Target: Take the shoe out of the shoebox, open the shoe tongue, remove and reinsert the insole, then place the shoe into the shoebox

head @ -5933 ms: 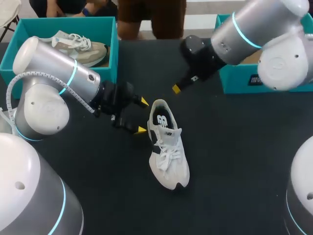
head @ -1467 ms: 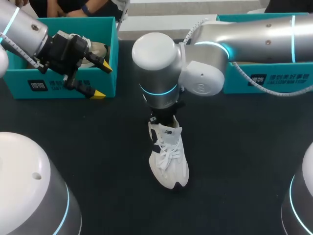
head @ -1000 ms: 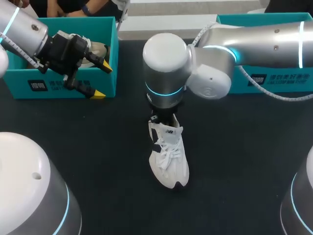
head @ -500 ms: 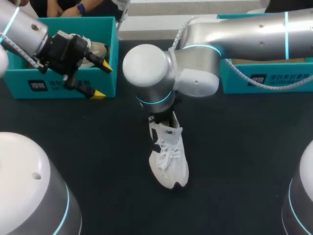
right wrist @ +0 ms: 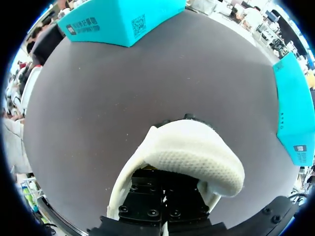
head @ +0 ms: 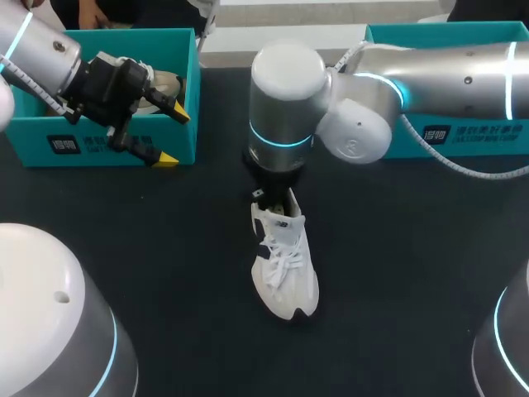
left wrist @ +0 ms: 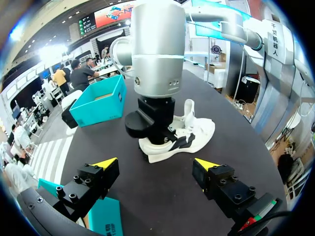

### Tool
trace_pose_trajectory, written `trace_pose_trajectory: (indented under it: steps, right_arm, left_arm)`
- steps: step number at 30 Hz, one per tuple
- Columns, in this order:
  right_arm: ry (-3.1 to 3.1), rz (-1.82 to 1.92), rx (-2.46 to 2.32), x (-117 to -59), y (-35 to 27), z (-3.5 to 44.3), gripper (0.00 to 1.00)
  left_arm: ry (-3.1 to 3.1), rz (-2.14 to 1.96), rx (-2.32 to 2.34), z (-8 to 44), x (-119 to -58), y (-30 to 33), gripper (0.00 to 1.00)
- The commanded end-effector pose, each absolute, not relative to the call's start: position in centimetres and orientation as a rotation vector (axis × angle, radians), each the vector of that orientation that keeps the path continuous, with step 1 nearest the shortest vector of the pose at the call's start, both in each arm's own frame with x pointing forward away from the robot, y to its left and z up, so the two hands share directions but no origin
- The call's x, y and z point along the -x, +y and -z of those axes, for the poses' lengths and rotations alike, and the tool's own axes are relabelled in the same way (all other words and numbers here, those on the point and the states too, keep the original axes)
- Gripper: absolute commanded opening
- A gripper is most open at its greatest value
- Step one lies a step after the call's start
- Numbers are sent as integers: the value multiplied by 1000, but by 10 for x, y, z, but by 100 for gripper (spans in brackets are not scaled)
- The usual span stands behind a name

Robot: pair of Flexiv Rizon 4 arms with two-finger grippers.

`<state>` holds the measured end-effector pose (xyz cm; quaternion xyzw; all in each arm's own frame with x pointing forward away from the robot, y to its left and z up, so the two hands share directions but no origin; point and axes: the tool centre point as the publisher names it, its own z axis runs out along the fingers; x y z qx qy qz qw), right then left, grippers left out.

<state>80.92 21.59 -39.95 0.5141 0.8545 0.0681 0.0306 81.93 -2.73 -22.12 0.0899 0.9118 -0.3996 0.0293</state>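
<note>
White low-top trainer with black side panels and white laces (head: 285,269): stands on its sole in the middle of the black tabletop (head: 165,265), not in a box. It is judged light, with a soft, yielding mesh upper and a floppy tongue over a stiffer sole and heel, so it is best held at the heel collar or the tongue's top edge, clear of the loose laces. Right gripper (head: 274,198): set down at the heel opening, tips hidden, jaws closed. Left gripper (head: 173,137): jaws spread wide and empty, in front of the teal cardboard shoebox (head: 116,149), well apart from the trainer.
</note>
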Motion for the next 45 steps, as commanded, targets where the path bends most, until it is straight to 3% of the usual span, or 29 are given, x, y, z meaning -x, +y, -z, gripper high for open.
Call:
trace_pose_trajectory:
  steps: [1,26,45]
  right_arm:
    - [2672,-226,-1625,-801,216,397,0]
    - [2618,18,-1867,-757,181,331,0]
    - [2524,125,-2050,-753,195,335,0]
  left_arm:
    - [2814,1228,-277,221,-819,-27,100]
    - [2814,1228,-277,221,-819,-27,100]
    - [2814,1228,-277,221,-819,-27,100]
